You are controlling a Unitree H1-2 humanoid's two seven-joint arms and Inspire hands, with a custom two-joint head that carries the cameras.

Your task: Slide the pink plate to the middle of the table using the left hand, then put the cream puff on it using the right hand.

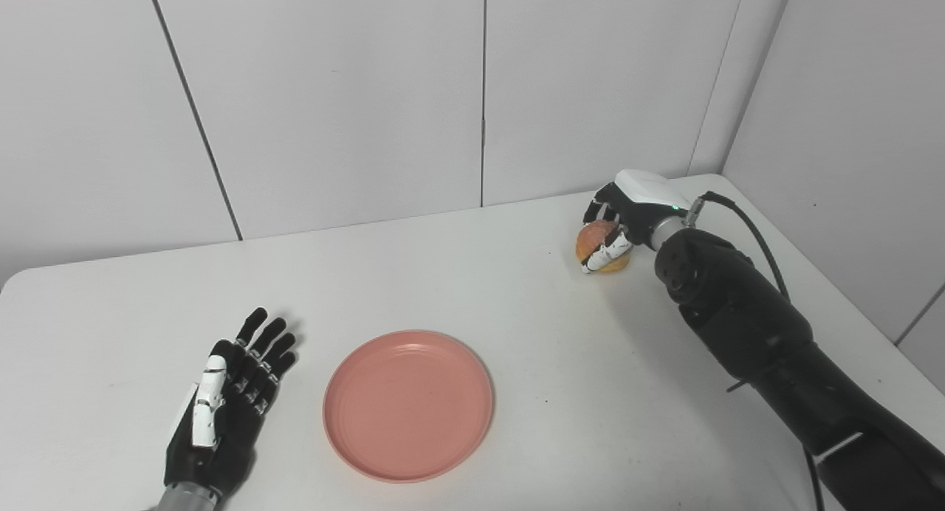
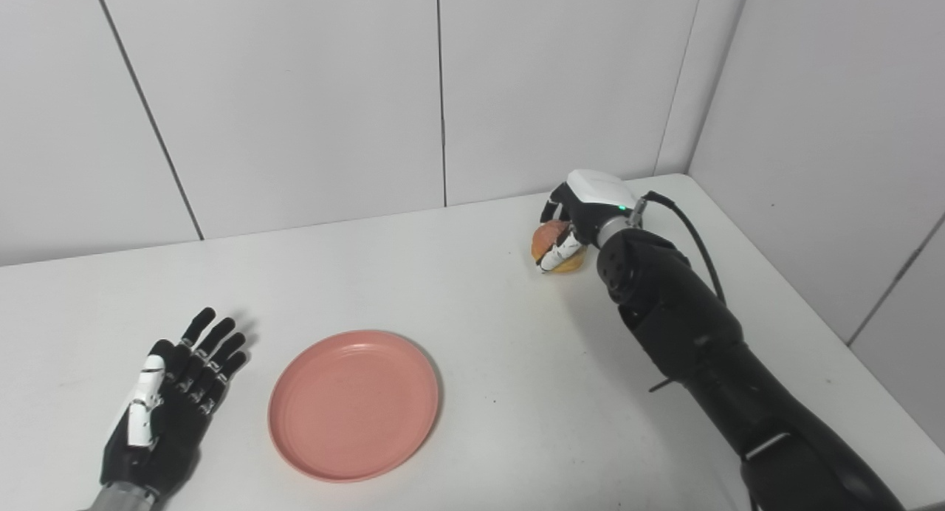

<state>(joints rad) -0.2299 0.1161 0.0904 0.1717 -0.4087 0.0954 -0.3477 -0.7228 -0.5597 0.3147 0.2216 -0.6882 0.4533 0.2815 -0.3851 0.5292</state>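
The pink plate (image 1: pixel 408 404) lies flat on the white table near the front middle, with nothing on it. My left hand (image 1: pixel 229 393) lies open and flat on the table just left of the plate, a small gap from its rim. The cream puff (image 1: pixel 595 239), golden with a pinkish top, sits at the back right of the table. My right hand (image 1: pixel 624 219) is wrapped around it from above and the right, fingers (image 1: pixel 609 254) closed on its front. I cannot tell whether the puff is lifted off the table.
The table (image 1: pixel 458 289) meets white wall panels at the back and on the right. My right arm (image 1: pixel 746 326) stretches along the table's right side with a black cable (image 1: pixel 753 234) looping above it.
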